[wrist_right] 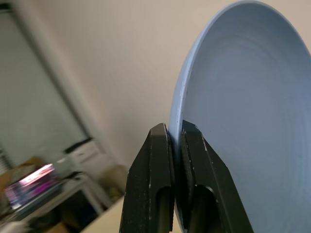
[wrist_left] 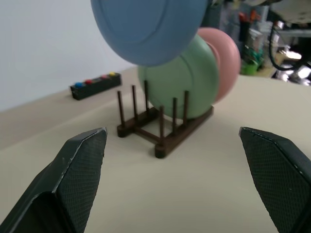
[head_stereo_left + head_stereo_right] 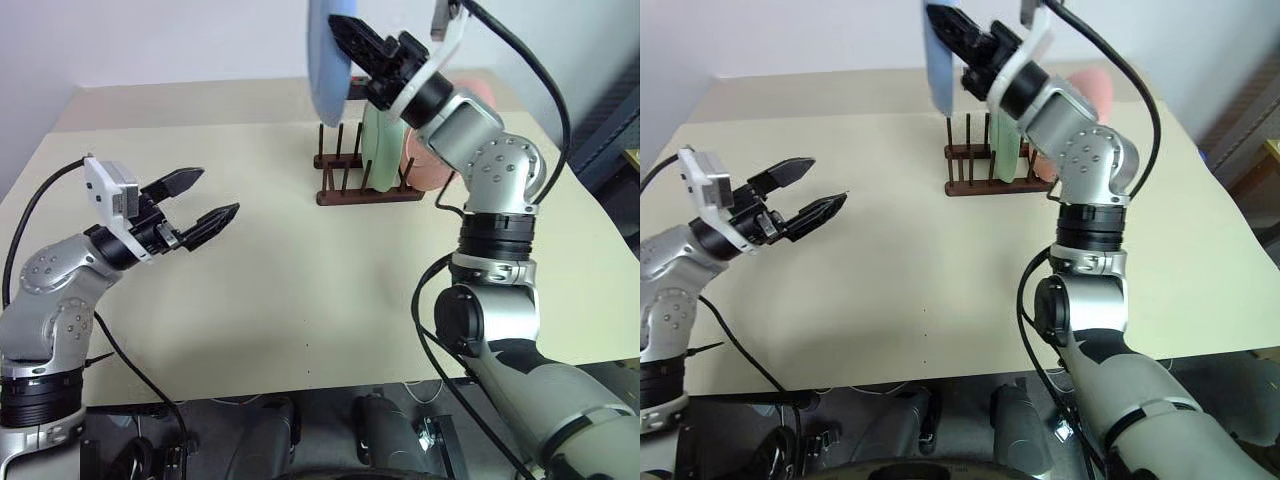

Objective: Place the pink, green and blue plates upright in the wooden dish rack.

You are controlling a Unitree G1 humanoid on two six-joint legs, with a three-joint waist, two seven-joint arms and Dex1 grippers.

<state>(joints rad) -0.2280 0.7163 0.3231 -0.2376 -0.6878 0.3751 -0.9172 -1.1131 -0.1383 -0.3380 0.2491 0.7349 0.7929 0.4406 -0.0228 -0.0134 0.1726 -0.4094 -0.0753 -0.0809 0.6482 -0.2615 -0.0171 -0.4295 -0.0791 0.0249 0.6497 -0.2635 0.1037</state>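
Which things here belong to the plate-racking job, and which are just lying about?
Job:
- blue plate, clamped in right gripper above the rack
- green plate, standing in rack
- pink plate, behind the green one
- dish rack
- left gripper, open, holding nothing

Lying about:
- button box on table

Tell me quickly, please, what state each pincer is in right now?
Left pincer: open, holding nothing.
Right pincer: closed on the blue plate's rim, holding it above the wooden dish rack.

No text, label, brand or number can be read anywhere. None stands on any object.
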